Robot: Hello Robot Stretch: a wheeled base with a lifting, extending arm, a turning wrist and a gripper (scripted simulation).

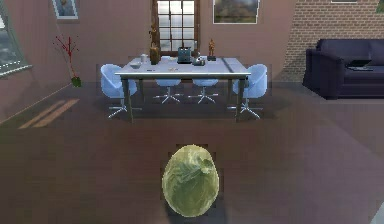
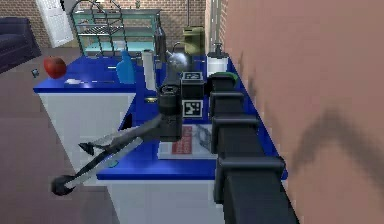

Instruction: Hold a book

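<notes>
Reaching is your step — the book (image 2: 190,140) lies flat at the near edge of the counter (image 2: 100,80) beside the arm (image 2: 240,150), the gripper (image 2: 72,168) juts past that edge, its grip state you cannot tell, so next you likely retract and realign.

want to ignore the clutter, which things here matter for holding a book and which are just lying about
For the job: book lying flat on the blue counter; claw.

Just lying about: red apple, blue container, metal pot, all on that counter; round green thing on the floor; dining table.
</notes>
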